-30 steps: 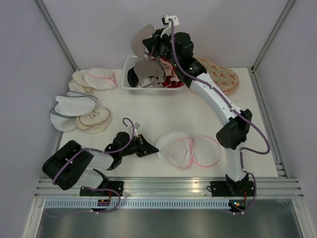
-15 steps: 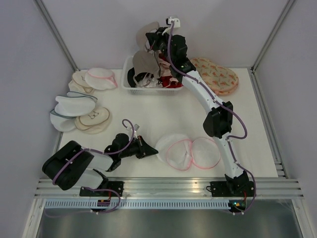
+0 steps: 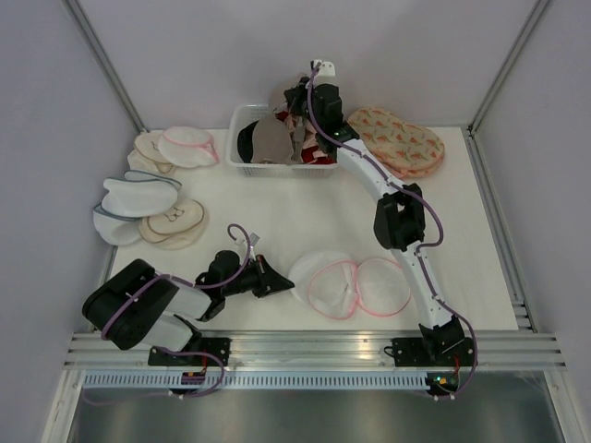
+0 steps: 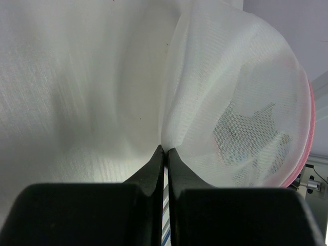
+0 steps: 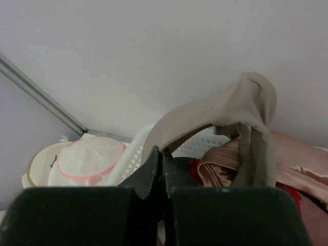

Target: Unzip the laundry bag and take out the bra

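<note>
Drop-off step: right fingers [image 5: 160, 158] pinch the bra [image 5: 225, 110] over the basket [image 3: 242, 164]; left fingers [image 4: 159, 162] pinch the laundry bag [image 4: 230, 97]. Next, probably release.

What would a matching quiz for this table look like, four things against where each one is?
1 laundry bag
2 beige bra
3 basket
4 floral pouch

A far right of the table
B pinched by left pincer, lying open
C full of garments
D gripped by right pincer above the basket

Pairs: 1-B, 2-D, 3-C, 4-A
</note>
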Tool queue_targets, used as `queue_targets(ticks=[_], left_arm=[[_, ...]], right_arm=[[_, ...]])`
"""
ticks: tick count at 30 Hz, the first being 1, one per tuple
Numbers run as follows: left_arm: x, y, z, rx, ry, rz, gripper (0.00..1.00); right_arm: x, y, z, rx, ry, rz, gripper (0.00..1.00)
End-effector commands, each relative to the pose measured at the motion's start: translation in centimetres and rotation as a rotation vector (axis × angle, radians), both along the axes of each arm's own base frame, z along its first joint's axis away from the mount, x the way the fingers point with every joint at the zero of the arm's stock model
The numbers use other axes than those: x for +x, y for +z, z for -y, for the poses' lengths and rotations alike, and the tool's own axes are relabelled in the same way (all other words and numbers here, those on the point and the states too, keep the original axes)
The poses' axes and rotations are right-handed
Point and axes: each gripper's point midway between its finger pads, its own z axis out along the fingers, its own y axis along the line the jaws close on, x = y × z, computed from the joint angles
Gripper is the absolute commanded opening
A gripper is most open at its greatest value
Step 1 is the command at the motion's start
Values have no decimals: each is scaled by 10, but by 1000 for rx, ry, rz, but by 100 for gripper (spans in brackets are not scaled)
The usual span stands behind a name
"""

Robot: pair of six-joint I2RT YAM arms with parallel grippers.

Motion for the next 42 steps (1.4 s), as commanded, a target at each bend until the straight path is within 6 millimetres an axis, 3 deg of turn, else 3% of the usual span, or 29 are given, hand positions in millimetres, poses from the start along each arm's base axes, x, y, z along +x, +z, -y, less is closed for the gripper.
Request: queue_targets(ticks=[1, 2, 3, 5, 6, 9, 11, 12, 13, 14, 15, 16, 17, 18, 19, 20, 21, 22, 23, 24, 25, 26, 28, 29, 31, 34, 35, 40, 42], left_arm=[[-1, 13, 4, -48, -17, 27, 2], [-1, 13, 4, -49, -15, 28, 2], [-1, 14, 4, -50, -17, 29, 2], [-2, 15, 4, -52, -17, 32, 2], [-1, 15, 4, -53, -14, 35, 2], [-1, 18, 4, -55, -14, 39, 2], [-1, 18, 4, -53, -15, 39, 2], [-1, 19, 4, -55, -14, 43, 2], [0, 21, 4, -56, -12, 46, 2], [0, 21, 4, -56, -13, 48, 2], [1, 23, 4, -57, -12, 52, 2], [1, 23, 4, -57, -10, 51, 2], [1, 24, 4, -58, -10, 58, 2], [1, 25, 4, -56, -9, 59, 2], [2, 26, 4, -55, -8, 63, 2], [2, 26, 3, -53, -3, 65, 2], [2, 25, 2, -50, 4, 63, 2], [2, 26, 1, -52, 10, 71, 2], [4, 26, 0, -49, 25, 74, 2], [5, 24, -3, -41, 39, 71, 2], [6, 27, -4, -41, 47, 79, 2], [8, 26, -6, -33, 68, 85, 2], [9, 20, -12, -6, 100, 66, 2], [13, 25, -15, -8, 134, 88, 2], [15, 23, -21, 11, 165, 97, 2], [22, 18, -36, 60, 264, 85, 2], [26, 17, -44, 83, 312, 88, 2], [28, 8, -72, 132, 462, 50, 2], [31, 2, -87, 164, 542, 44, 2]], right_arm=[[0, 41, 16, 46, -26, 61, 1], [-2, 47, 17, 46, -25, 69, 5], [-6, 59, 20, 46, -22, 83, 29], [-10, 73, 26, 41, -21, 104, 49], [-16, 87, 30, 42, -22, 120, 68], [-27, 116, 42, 37, -22, 157, 94], [-34, 120, 48, 17, -25, 152, 98], [-47, 145, 55, 20, -30, 184, 98], [-54, 153, 59, 20, -31, 193, 98], [-57, 138, 61, -4, -30, 160, 98], [-73, 165, 76, 8, -72, 186, 98], [-79, 163, 84, -9, -107, 164, 98], [-83, 149, 92, -52, -150, 118, 98], [-98, 153, 108, -115, -205, 91, 98], [-106, 142, 124, -156, -327, 34, 98], [-115, 115, 131, -211, -373, -36, 98], [-136, 123, 145, -214, -424, -50, 98], [-153, 107, 144, -253, -442, -94, 98], [-168, 62, 161, -328, -527, -172, 98], [-190, 71, 171, -304, -546, -163, 98], [-207, 56, 167, -301, -534, -187, 98], [-224, 15, 176, -349, -556, -256, 98], [-260, 2, 182, -324, -522, -298, 98], [-276, -37, 190, -351, -522, -363, 98], [-310, -49, 200, -339, -515, -397, 98], [-359, -96, 217, -363, -497, -478, 98], [-370, -93, 221, -326, -484, -476, 98], [-415, -144, 246, -271, -503, -608, 98], [-424, -153, 250, -211, -501, -633, 98]])
